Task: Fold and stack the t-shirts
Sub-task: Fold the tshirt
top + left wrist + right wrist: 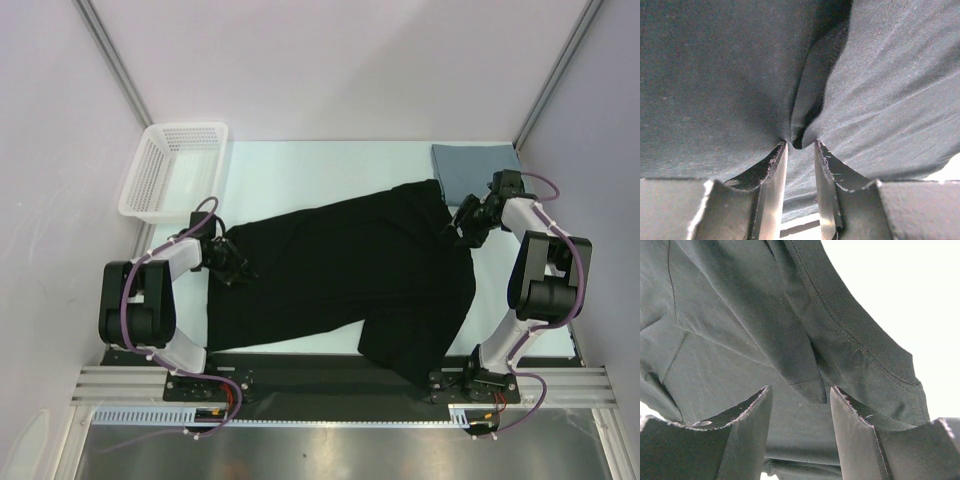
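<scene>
Where the top view looks down, the black t-shirt [340, 270] lies spread between left gripper [232, 265] and right gripper [468, 228], with the grey-blue t-shirt [475, 170] folded just beyond the right fingers.
Left wrist: fingers [774, 195] still apart, at a black fold.
Right wrist: fingers [745, 430] apart, with a hem corner between them.

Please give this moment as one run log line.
black t-shirt: spread out, unfolded | left hand: at puckered fold, grip unclear | right hand: open around its edge | grey t-shirt: folded, far right

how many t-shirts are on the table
2. A black t-shirt is spread across the middle of the table; a folded grey-blue t-shirt sits at the far right corner. Another could be hidden under the black one.
</scene>
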You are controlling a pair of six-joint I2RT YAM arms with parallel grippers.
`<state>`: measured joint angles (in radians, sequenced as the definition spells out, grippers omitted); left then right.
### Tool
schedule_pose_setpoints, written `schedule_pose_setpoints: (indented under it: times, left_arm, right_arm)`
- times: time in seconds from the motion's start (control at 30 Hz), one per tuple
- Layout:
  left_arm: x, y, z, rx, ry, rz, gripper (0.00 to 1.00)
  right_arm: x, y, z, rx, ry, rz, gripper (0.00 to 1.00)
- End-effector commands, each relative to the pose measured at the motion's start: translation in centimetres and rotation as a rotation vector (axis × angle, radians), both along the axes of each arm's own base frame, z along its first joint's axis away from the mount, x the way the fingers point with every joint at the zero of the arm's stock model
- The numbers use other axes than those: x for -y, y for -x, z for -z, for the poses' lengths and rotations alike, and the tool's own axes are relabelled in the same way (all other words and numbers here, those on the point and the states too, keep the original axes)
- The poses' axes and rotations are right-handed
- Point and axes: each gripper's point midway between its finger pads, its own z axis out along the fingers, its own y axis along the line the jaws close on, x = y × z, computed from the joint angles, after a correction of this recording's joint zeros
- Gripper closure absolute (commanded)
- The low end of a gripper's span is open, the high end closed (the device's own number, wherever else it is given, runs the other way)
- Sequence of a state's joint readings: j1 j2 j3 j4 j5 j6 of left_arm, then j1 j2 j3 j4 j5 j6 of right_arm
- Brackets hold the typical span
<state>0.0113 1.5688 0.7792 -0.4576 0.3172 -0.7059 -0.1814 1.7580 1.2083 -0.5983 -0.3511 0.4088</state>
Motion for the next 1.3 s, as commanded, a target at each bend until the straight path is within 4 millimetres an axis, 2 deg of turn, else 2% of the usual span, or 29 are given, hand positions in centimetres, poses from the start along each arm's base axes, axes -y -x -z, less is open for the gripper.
schedule_pose_setpoints:
  times: [0.0, 0.13, 0.3, 0.57, 0.63, 0.83, 1.1, 1.27]
  left_arm:
    - [-0.8, -1.3, 0.3, 0.024, -0.057, -0.016, 0.66]
    - [-1.5, -1.9, -0.4, 0.043, -0.096, -0.019, 0.60]
    - [-1.4, -2.3, 0.1, 0.028, -0.085, -0.013, 0.61]
    - [-1.0, -2.4, 0.1, 0.033, -0.059, -0.004, 0.71]
    - [-0.9, -2.5, -0.1, 0.040, -0.055, -0.001, 0.76]
    - [-0.9, -3.4, -2.1, 0.091, -0.055, 0.015, 0.83]
    - [-0.7, -4.2, -3.7, 0.133, -0.048, 0.036, 0.98]
    - [-1.0, -4.9, -4.9, 0.164, -0.070, 0.051, 1.00]
  right_arm:
    - [0.0, -0.5, -0.2, 0.028, -0.007, -0.018, 0.44]
    - [-0.1, -0.4, -0.2, 0.027, -0.009, -0.020, 0.44]
    - [0.0, -0.4, -0.2, 0.027, -0.010, -0.018, 0.44]
    - [-0.2, -0.6, 0.2, 0.017, -0.023, -0.010, 0.44]
    - [-0.3, -0.6, 0.5, 0.009, -0.033, -0.009, 0.44]
    - [-0.3, -0.7, 0.7, 0.007, -0.038, -0.006, 0.43]
    - [-0.5, -0.9, 0.7, 0.016, -0.066, -0.003, 0.42]
    - [-0.2, -0.9, 1.0, 0.007, -0.075, 0.004, 0.42]
